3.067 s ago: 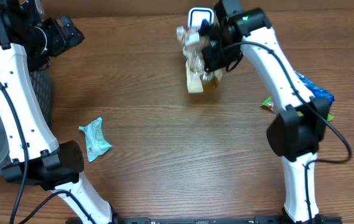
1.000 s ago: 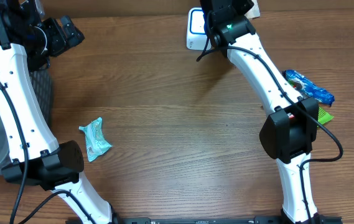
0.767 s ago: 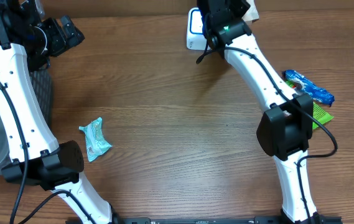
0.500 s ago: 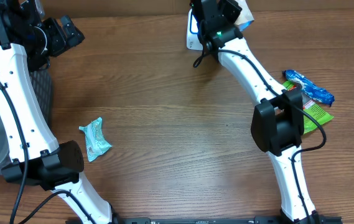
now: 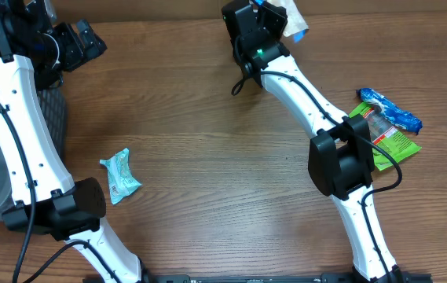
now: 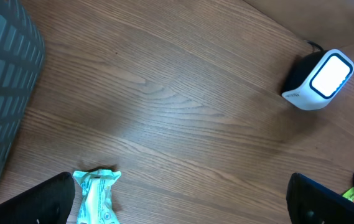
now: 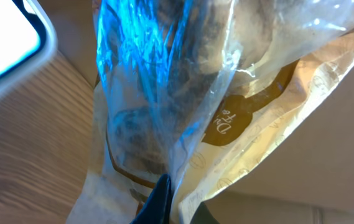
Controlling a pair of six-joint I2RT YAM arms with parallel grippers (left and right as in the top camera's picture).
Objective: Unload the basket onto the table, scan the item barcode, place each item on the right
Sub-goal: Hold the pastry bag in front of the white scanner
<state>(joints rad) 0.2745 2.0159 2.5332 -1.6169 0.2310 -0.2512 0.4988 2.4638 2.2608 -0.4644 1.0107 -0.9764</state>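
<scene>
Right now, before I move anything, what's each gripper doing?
Left gripper: open, holding nothing.
Right gripper: closed on the clear plastic bag.

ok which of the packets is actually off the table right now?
The clear-and-tan bag, clamped in the right gripper at the far edge. The teal packet, blue packet and green packet lie on the table.

Looks like a robot lab bench mocked up as shop checkout: white robot arms at wood-grain table, lit barcode scanner, loose snack packets, dark mesh bin alongside.
</scene>
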